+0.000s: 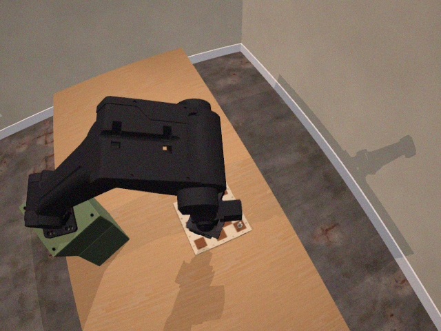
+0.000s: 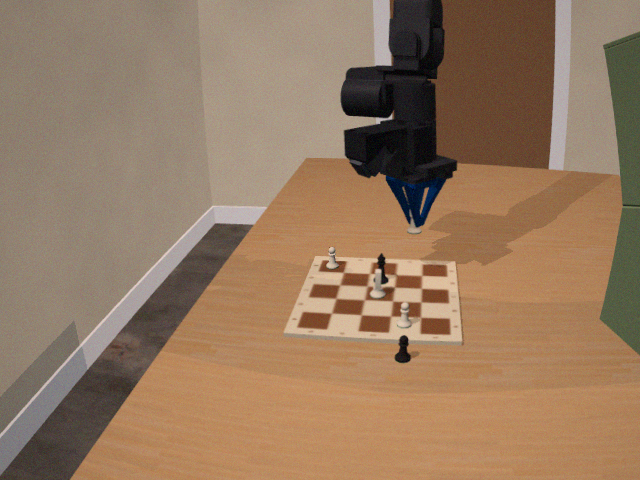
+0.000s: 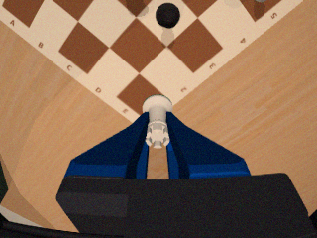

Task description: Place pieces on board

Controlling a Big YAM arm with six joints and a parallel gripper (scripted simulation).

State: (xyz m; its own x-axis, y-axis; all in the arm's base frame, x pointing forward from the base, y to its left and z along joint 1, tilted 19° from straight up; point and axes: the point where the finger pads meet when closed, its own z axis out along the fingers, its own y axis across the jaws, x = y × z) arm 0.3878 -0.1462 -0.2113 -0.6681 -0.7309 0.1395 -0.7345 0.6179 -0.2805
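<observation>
My gripper (image 2: pixel 414 223) is shut on a white rook (image 2: pixel 413 227) and holds it upright in the air, above the chessboard (image 2: pixel 377 299) near its far right corner. In the wrist view the rook (image 3: pixel 158 118) hangs between the blue fingers over the board's edge (image 3: pixel 142 93). A black pawn (image 2: pixel 402 349) stands on the table just off the board's near edge. On the board stand a white pawn (image 2: pixel 404 315) near the front, a white pawn (image 2: pixel 331 257) at the far left corner, a tall white piece (image 2: pixel 377 285) and a black piece (image 2: pixel 382 266) behind it.
A green box (image 1: pixel 85 231) carries the arm's base at the table's side; it also shows in the exterior view (image 2: pixel 622 180). In the top view the arm hides most of the board. The table's left edge drops to the floor.
</observation>
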